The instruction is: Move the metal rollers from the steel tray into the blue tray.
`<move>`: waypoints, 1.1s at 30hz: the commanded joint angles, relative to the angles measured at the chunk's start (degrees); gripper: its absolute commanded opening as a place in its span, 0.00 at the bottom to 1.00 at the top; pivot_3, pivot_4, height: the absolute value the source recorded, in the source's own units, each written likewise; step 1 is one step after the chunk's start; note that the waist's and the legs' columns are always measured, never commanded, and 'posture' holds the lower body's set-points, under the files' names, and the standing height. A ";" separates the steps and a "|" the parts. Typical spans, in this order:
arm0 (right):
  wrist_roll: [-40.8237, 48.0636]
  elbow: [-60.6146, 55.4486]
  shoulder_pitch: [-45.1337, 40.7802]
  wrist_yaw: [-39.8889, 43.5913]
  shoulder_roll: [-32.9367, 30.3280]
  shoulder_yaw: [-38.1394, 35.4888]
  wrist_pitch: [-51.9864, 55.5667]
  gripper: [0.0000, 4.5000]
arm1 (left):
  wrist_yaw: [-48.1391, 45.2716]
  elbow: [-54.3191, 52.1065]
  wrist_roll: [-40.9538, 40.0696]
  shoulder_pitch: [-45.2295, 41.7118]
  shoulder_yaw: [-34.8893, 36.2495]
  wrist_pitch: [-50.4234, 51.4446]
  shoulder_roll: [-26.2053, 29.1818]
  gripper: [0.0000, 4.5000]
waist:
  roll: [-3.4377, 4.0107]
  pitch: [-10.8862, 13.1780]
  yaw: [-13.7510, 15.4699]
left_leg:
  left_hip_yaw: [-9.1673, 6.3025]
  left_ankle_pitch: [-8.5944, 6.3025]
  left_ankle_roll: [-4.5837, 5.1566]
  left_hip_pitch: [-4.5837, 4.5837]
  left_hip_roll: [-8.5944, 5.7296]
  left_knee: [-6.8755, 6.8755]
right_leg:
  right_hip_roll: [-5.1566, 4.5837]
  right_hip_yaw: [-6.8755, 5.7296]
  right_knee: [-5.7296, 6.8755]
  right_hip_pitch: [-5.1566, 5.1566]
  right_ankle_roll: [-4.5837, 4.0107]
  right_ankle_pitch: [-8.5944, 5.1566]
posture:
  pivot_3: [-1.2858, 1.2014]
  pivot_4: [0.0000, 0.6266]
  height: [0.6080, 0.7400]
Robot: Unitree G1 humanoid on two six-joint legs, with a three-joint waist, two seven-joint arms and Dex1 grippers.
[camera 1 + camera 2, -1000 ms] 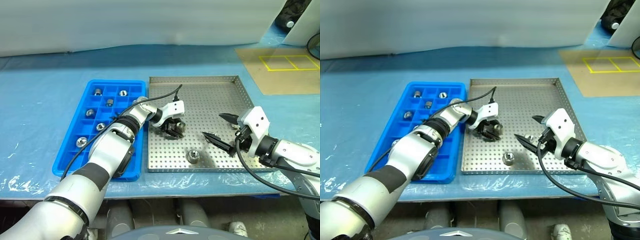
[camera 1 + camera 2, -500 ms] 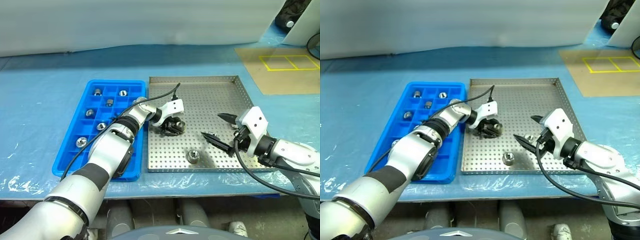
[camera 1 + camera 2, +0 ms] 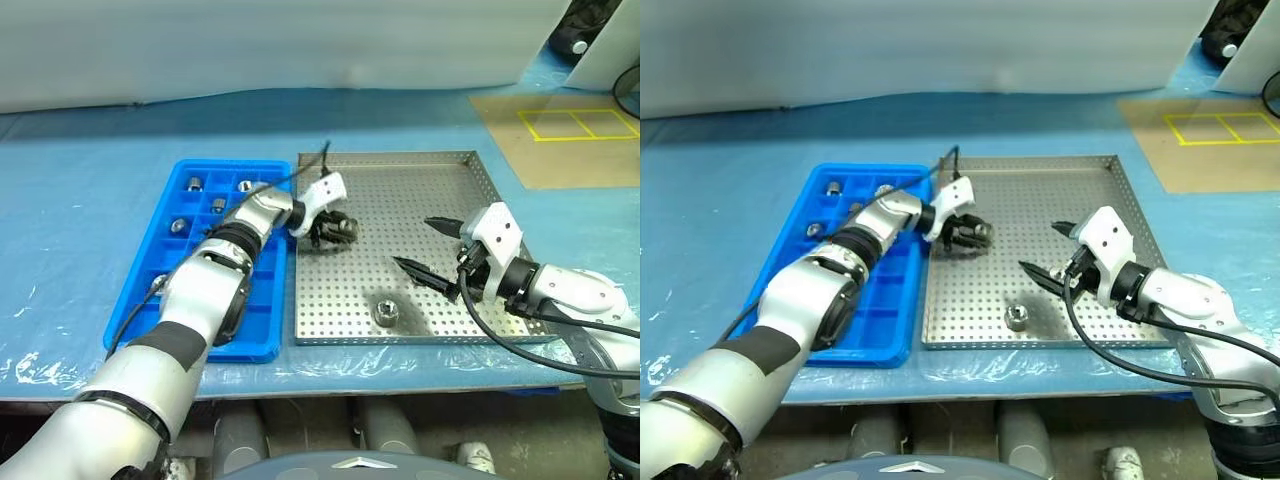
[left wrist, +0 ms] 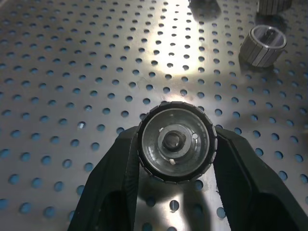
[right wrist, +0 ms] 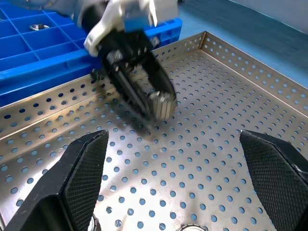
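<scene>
Metal rollers are split between two trays: one (image 4: 176, 142) is clenched between the two black fingers of the left tool (image 3: 333, 231), above the perforated floor of the steel tray (image 3: 450, 180), near the tray's rim at about 10 o'clock. In the left wrist view its round end face with the dark centre hole looks straight back along the fingers, so its short axis runs in line with the tool. A second roller (image 3: 386, 311) stands on end on the tray floor at about 6 o'clock, hole upward, close to the near rim. Another (image 4: 263, 45) stands on end on the floor beyond the held one, its round face upward.

The blue tray (image 3: 160, 255) sits just beside the steel tray at its 9 o'clock side, the long rims nearly touching. Several rollers already rest in separate square compartments, among them one (image 3: 195, 183) near the far corner and one (image 3: 180, 226) farther down; the left forearm lies over the compartments nearest the steel tray.

The right tool (image 3: 432, 250) hovers over the steel tray at about 4 o'clock, fingers spread wide and grasping nothing, pointing toward the left tool.

Both trays rest on a tabletop (image 3: 80, 200) under pale blue sheeting. A tan board (image 3: 560, 150) marked with yellow rectangles lies at 2 o'clock. No readable writing shows.
</scene>
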 commanded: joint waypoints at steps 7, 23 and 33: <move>-2.53 10.42 -10.32 5.99 2.09 7.90 -7.29 1.00 | -7.62 -7.59 -5.07 -0.05 4.90 0.76 18.84 0.43 | 0.04 0.00 1.13 | 0.08 0.00 -0.02 0.06 -0.01 -0.17 | 0.00 0.03 -0.03 -0.04 -0.01 -0.01 | 0.42 0.24 1.00; -8.49 35.78 -29.64 21.08 12.06 20.26 -20.80 1.00 | -16.15 -75.40 -26.11 50.90 19.01 37.06 45.26 0.43 | -0.02 0.06 7.76 | 0.08 0.21 -0.41 -0.20 0.24 -0.58 | -0.01 -0.45 0.18 -0.40 -0.24 -0.13 | 0.58 0.24 1.00; -10.41 41.04 -33.06 24.89 15.66 21.01 -23.52 1.00 | -6.81 -91.43 -31.53 70.89 22.85 41.04 43.82 0.43 | -0.01 0.08 10.31 | 0.01 0.37 -0.67 0.00 0.53 -0.57 | 0.03 -0.57 0.52 -0.26 -0.29 -0.18 | 0.60 0.24 1.00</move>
